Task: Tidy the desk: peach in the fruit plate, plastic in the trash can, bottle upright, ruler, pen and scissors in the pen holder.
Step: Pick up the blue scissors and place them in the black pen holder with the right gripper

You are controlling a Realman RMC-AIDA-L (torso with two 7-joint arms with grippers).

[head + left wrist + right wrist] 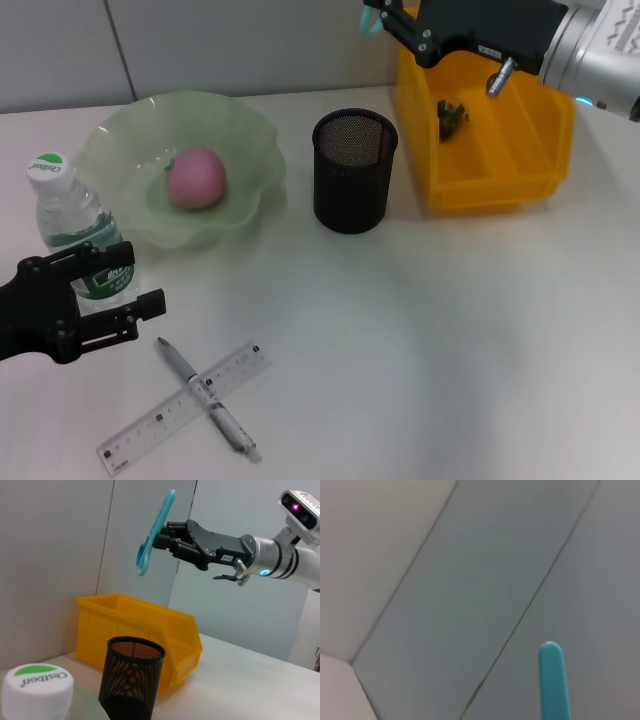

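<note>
1. Ruler [185, 407] and pen [205, 396] lie nearest, crossed on the desk [420, 340], pen on top — neither is in the pen holder [354, 170] yet.
2. Left gripper [95, 300] sits low at the desk's left edge, fingers spread open, just beside the bottle [78, 232] and holding nothing. Bottle stands upright, cap on — I'd count that step done.
3. Peach [195, 178] rests in the green fruit plate [130, 140] — done.
4. Trash can [545, 130] is the yellow bin at far right; a small dark lump [452, 116] lies inside. Probably the plastic, but I can't confirm.
5. Right gripper [161, 539] hangs high above the bin's near-left corner, fingers clamped on the scissors [154, 535] — teal handles, held roughly upright. Right wrist view shows only one teal tip [553, 680] against the wall.
6. Pen holder looks empty through the mesh as far as the head view shows.
7. Status: three of six likely done. Left: scissors over to the holder and dropped in, then ruler and pen.
</note>
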